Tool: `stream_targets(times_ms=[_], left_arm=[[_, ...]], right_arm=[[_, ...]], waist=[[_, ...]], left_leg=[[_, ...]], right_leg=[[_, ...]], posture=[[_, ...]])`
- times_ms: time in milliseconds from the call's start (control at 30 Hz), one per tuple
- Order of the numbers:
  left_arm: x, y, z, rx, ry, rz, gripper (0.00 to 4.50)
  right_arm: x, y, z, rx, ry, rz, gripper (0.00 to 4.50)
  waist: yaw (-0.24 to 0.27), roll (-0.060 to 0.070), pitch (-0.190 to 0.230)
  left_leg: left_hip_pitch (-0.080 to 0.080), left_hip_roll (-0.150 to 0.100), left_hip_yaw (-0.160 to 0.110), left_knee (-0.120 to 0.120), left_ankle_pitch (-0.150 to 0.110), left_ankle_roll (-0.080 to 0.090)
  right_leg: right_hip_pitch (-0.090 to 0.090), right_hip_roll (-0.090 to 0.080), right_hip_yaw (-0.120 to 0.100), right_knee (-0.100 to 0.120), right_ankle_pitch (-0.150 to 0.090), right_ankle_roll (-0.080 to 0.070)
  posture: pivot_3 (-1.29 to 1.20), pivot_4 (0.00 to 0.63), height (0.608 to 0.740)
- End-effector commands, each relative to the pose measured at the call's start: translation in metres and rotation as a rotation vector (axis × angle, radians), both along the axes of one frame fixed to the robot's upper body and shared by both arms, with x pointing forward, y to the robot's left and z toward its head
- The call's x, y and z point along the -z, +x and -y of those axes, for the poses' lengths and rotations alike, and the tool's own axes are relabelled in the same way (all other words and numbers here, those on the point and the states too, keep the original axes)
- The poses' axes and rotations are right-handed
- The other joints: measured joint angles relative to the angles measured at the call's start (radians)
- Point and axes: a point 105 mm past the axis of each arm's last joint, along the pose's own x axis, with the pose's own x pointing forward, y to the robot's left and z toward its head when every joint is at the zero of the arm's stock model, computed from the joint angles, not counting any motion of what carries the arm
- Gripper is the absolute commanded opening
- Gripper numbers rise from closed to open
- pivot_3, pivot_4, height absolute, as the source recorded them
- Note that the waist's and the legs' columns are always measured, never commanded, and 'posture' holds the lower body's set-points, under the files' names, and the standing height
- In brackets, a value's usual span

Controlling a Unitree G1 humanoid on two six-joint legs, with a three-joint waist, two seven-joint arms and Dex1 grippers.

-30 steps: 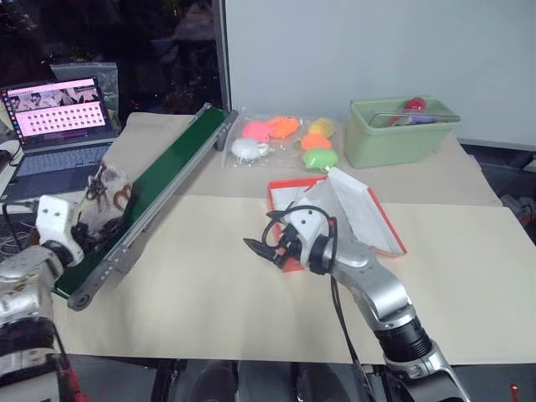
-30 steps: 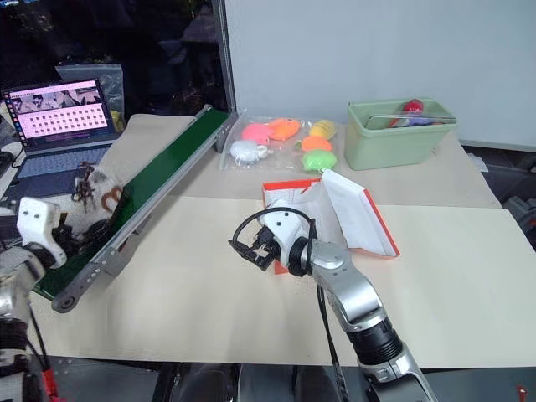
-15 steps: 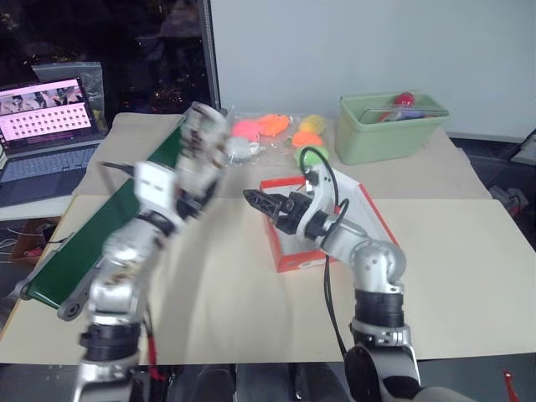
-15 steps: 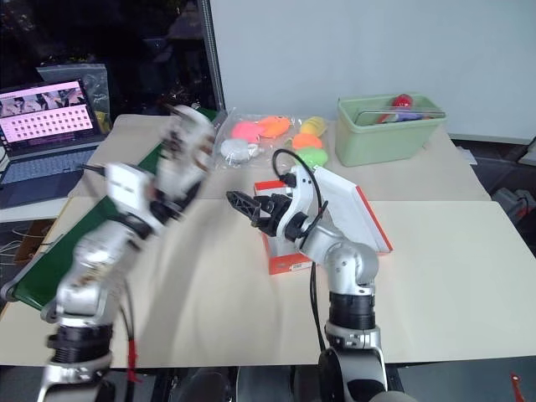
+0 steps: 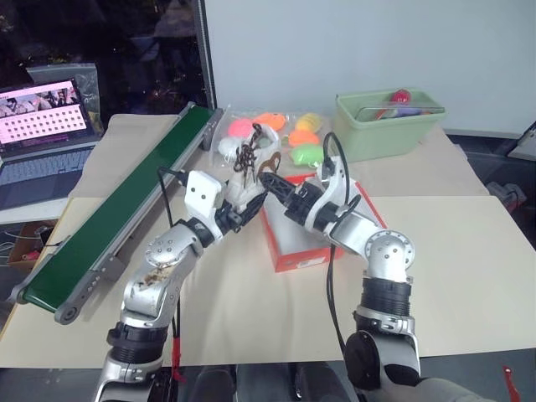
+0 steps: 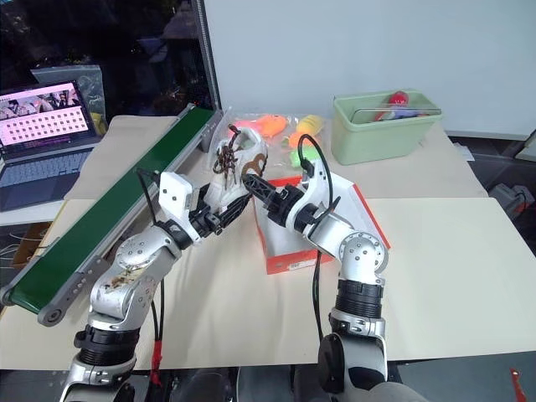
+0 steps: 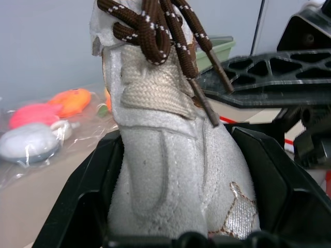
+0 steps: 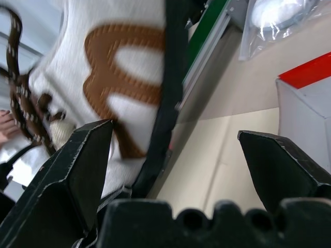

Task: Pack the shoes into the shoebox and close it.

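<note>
Shoe (image 5: 254, 161), cream-white with dark brown laces and a brown marking on its side, is held in the air in my left tool (image 5: 244, 199), whose two black fingers (image 7: 95, 188) are clenched against its sides; I see the laces hanging loose over the top of the shoe in the left wrist view. It sits above the counter (image 5: 469, 260) just beside the left side of the shoebox (image 5: 289, 249), not inside it. Shoebox: red-orange outside, white inside, standing on the cream counter cover with its lid (image 5: 362, 201) raised on the far-right side. My right tool (image 5: 280, 188) reaches in from over the box toward the shoe; its fingers (image 8: 77, 170) are spread wide with nothing between them, one fingertip close beside the shoe, and I cannot tell whether it touches. Farther out: a green conveyor belt (image 5: 126, 209) runs along the left of the counter; a clear bag of bright plush toys (image 5: 285, 138) lies behind the box; a pale green bin (image 5: 385, 126) stands at the far right; an open laptop (image 5: 42, 126) sits at far left.
</note>
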Motion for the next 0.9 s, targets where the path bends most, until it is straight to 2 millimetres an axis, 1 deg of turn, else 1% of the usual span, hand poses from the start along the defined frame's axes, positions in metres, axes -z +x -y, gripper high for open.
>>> stream_targets(times_ms=[33, 133, 200, 300, 400, 433, 467, 500, 533, 567, 600, 900], left_arm=[[-0.009, -0.014, 0.029, 0.180, -0.023, 0.009, 3.03], [-0.010, -0.017, 0.034, 0.214, -0.021, 0.001, 3.03], [-0.008, -0.020, 0.036, 0.233, -0.021, -0.012, 3.03], [-0.006, -0.022, 0.036, 0.238, -0.016, -0.022, 3.01], [-0.003, -0.024, 0.037, 0.249, -0.003, -0.031, 3.01], [-0.002, -0.025, 0.036, 0.249, 0.000, -0.033, 3.01], [-0.001, -0.025, 0.036, 0.252, 0.007, -0.037, 3.01], [-0.001, -0.025, 0.036, 0.251, 0.015, -0.038, 3.01], [0.000, -0.025, 0.034, 0.247, 0.021, -0.038, 3.01], [0.000, -0.025, 0.033, 0.244, 0.022, -0.037, 3.01], [0.000, -0.024, 0.032, 0.242, 0.025, -0.035, 3.01], [0.009, -0.026, 0.031, 0.241, 0.089, -0.046, 3.01]], right_arm=[[-0.038, -0.015, -0.045, -0.138, 0.114, 0.084, 4.50], [-0.041, -0.014, -0.045, -0.136, 0.135, 0.084, 4.50], [-0.043, -0.012, -0.041, -0.116, 0.152, 0.083, 4.50], [-0.042, -0.010, -0.036, -0.091, 0.149, 0.081, 3.75], [-0.041, -0.010, -0.032, -0.079, 0.146, 0.083, 2.65], [-0.041, -0.010, -0.031, -0.077, 0.145, 0.086, 2.39], [-0.041, -0.010, -0.031, -0.076, 0.139, 0.087, 2.31], [-0.041, -0.011, -0.031, -0.078, 0.137, 0.089, 1.70], [-0.041, -0.011, -0.031, -0.080, 0.138, 0.090, 1.67], [-0.041, -0.011, -0.031, -0.081, 0.137, 0.091, 1.37], [-0.042, -0.011, -0.031, -0.079, 0.135, 0.092, 1.16], [-0.045, -0.009, -0.030, -0.060, 0.148, 0.098, 1.16]], waist=[[0.000, 0.000, 0.000], [0.000, 0.000, 0.000], [0.000, 0.000, 0.000], [0.000, 0.000, 0.000], [0.000, 0.000, 0.000], [0.000, 0.000, 0.000], [0.000, 0.000, 0.000], [0.000, 0.000, 0.000], [0.000, 0.000, 0.000], [0.000, 0.000, 0.000], [0.000, 0.000, 0.000], [0.000, 0.000, 0.000]], left_leg=[[0.000, 0.000, 0.000, 0.000, 0.000, 0.000], [0.000, 0.000, 0.000, 0.000, 0.000, 0.000], [0.000, 0.000, 0.000, 0.000, 0.000, 0.000], [0.000, 0.000, 0.000, 0.000, 0.000, 0.000], [0.000, 0.000, 0.000, 0.000, 0.000, 0.000], [0.000, 0.000, 0.000, 0.000, 0.000, 0.000], [0.000, 0.000, 0.000, 0.000, 0.000, 0.000], [0.000, 0.000, 0.000, 0.000, 0.000, 0.000], [0.000, 0.000, 0.000, 0.000, 0.000, 0.000], [0.000, 0.000, 0.000, 0.000, 0.000, 0.000], [0.000, 0.000, 0.000, 0.000, 0.000, 0.000], [0.000, 0.000, 0.000, 0.000, 0.000, 0.000]], right_leg=[[0.000, 0.000, 0.000, 0.000, 0.000, 0.000], [0.000, 0.000, 0.000, 0.000, 0.000, 0.000], [0.000, 0.000, 0.000, 0.000, 0.000, 0.000], [0.000, 0.000, 0.000, -0.001, 0.000, 0.000], [0.000, 0.000, 0.000, 0.000, 0.000, 0.000], [0.000, 0.000, 0.000, 0.000, 0.000, 0.000], [0.000, 0.000, 0.000, 0.000, 0.000, 0.000], [0.000, 0.000, 0.000, 0.000, 0.000, 0.000], [0.000, 0.000, 0.000, -0.001, 0.000, 0.000], [0.000, 0.000, 0.000, -0.001, 0.000, 0.000], [0.000, 0.000, 0.000, -0.001, 0.000, 0.000], [0.000, 0.000, 0.000, -0.001, 0.000, 0.000]], posture=[[0.00, 0.150, 0.729], [0.00, 0.150, 0.729], [0.00, 0.150, 0.729], [0.00, 0.150, 0.729], [0.00, 0.150, 0.729], [0.00, 0.150, 0.729], [0.00, 0.150, 0.729], [0.00, 0.150, 0.729], [0.00, 0.150, 0.729], [0.00, 0.150, 0.729], [0.00, 0.150, 0.729], [0.00, 0.150, 0.729]])
